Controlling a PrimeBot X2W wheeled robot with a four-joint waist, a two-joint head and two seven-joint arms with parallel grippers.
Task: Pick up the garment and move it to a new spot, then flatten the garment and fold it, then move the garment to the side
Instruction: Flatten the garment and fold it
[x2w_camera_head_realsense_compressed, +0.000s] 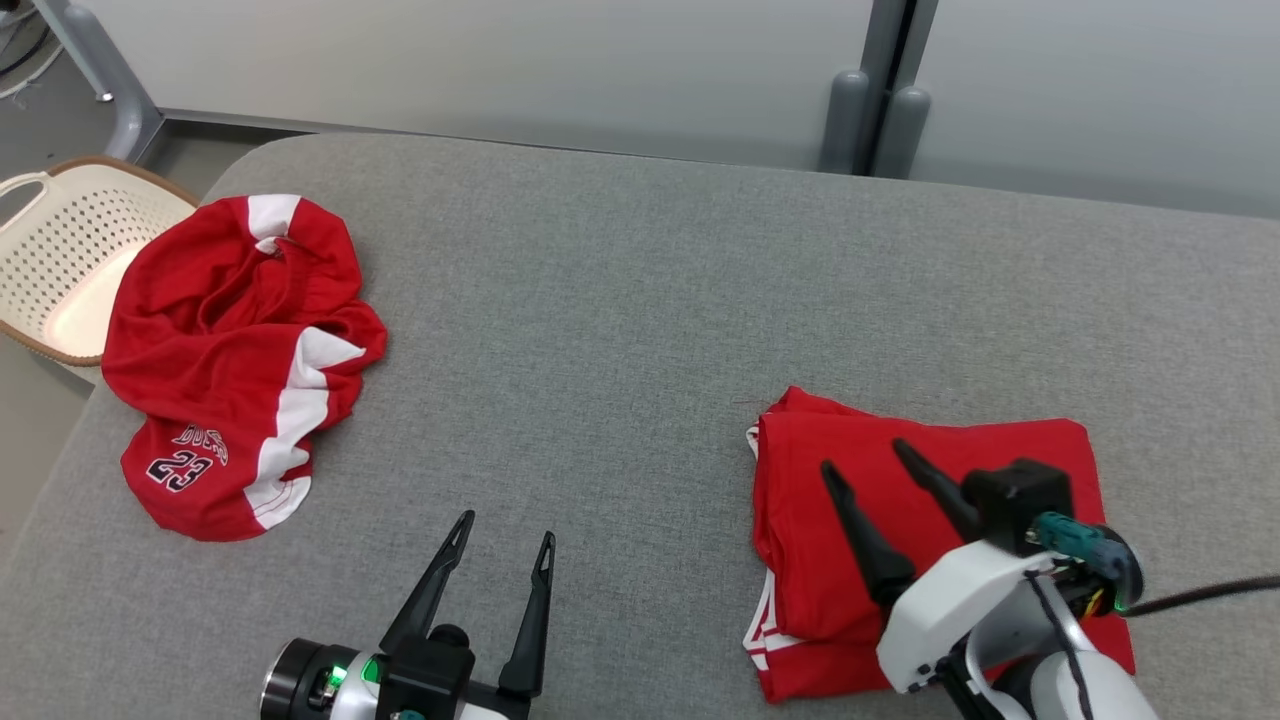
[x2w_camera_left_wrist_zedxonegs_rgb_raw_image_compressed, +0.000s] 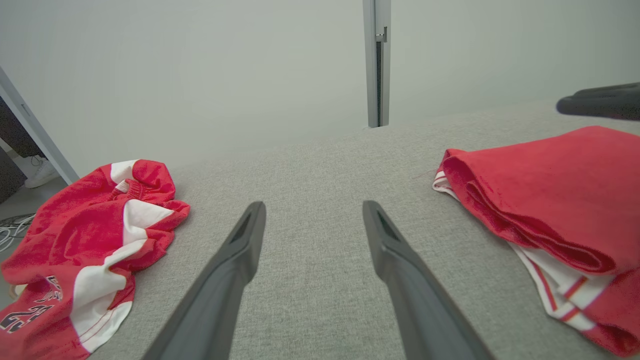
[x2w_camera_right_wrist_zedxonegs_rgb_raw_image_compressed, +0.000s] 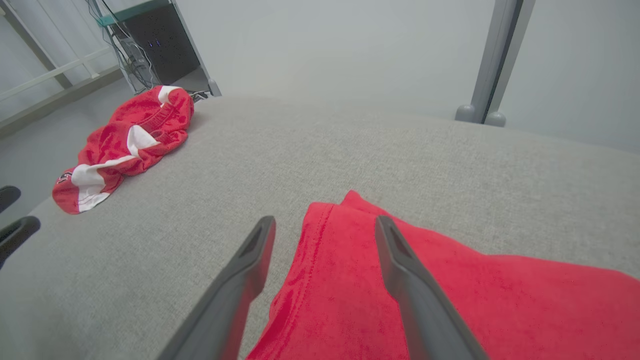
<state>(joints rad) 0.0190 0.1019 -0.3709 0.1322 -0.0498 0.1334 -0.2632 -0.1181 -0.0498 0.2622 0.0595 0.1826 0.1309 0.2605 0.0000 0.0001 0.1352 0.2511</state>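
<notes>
Left hand (x2w_camera_head_realsense_compressed: 507, 526) and right hand (x2w_camera_head_realsense_compressed: 862, 455) are open and empty. Folded garment (x2w_camera_head_realsense_compressed: 1030, 445) looks done; next, probably reach for the crumpled garment (x2w_camera_head_realsense_compressed: 230, 340), upper left.

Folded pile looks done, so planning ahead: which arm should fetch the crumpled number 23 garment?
Probably left: the left gripper hangs open nearer the crumpled garment; the right gripper is over the folded garment.
</notes>
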